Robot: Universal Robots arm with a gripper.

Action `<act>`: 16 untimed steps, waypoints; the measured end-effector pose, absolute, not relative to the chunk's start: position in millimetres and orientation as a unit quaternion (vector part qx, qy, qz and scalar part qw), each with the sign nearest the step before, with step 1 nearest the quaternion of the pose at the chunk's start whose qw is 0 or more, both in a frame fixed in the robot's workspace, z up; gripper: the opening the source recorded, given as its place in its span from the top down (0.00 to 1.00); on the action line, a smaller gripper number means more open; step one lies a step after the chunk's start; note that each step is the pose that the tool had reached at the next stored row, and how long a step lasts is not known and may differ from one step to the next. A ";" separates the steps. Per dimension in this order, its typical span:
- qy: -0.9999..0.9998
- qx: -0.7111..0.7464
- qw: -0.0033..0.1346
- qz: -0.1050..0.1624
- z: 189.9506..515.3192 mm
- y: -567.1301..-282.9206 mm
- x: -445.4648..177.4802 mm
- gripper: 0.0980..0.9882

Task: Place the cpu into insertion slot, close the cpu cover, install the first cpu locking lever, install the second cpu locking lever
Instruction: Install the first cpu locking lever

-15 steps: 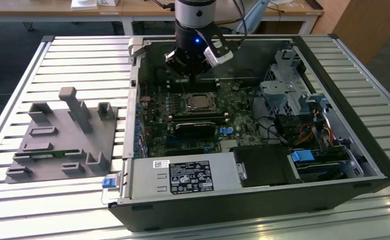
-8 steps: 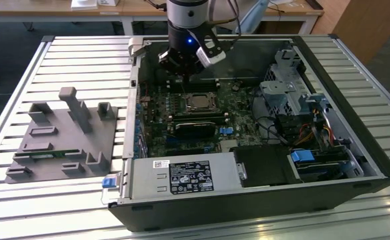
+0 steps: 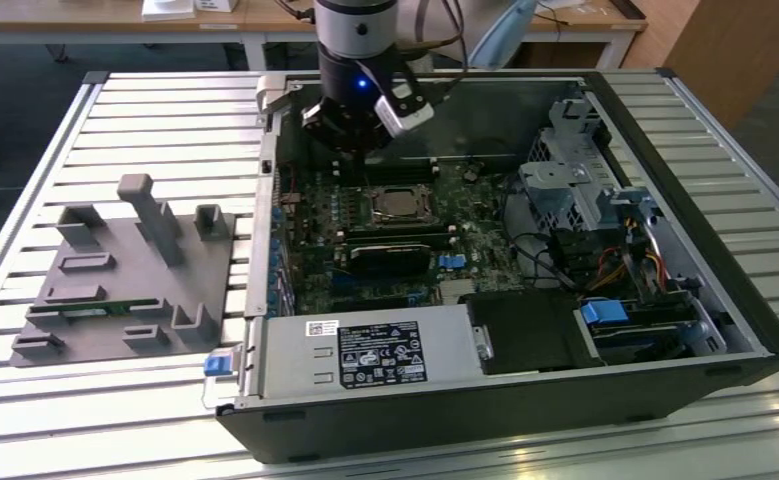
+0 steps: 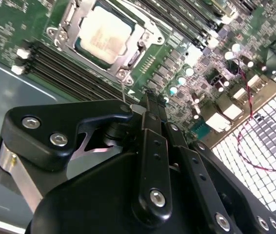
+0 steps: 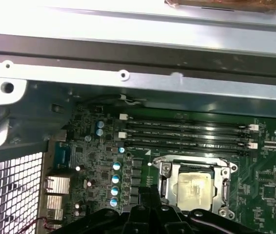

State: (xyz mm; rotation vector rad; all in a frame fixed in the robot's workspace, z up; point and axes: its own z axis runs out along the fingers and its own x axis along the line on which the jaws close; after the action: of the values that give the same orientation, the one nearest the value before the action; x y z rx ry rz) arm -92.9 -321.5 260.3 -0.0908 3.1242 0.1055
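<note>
We saw a black, open-sided desktop computer case [image 3: 496,410] lying on a silver slatted metal table [image 3: 96,400], filling the centre and right of the exterior view. Its green motherboard [image 3: 483,250] faced upward. The small, flat, silvery-beige square cpu [image 3: 392,205] sat in its socket near the centre of that frame.

In the second wrist view, the cpu [image 4: 104,34] lay level in the socket, and the thin silver metal cpu cover [image 4: 67,27] was folded down around its edges. The first wrist view showed the cpu [image 5: 195,187] framed by the cpu cover [image 5: 166,180] in the same way.

The black gripper [image 3: 346,140] hung at the upper middle of the exterior view, above the chip in the frame and apart from it. In both wrist views the gripper [image 4: 147,97] [image 5: 147,202] had its fingers drawn together with nothing between them.

A grey plastic fixture block [image 3: 122,270] stood at the left of the exterior view.
</note>
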 end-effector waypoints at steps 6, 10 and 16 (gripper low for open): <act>0.999 -0.029 0.007 0.034 257.9 -318.8 -100.4 0.99; 0.999 -0.029 0.007 0.034 256.1 -312.9 -103.3 0.99; 0.999 -0.029 0.007 0.034 253.7 -302.4 -103.9 0.99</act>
State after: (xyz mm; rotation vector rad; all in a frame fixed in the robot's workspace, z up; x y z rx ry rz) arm -103.9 -302.4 253.7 -0.0917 3.1242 0.1054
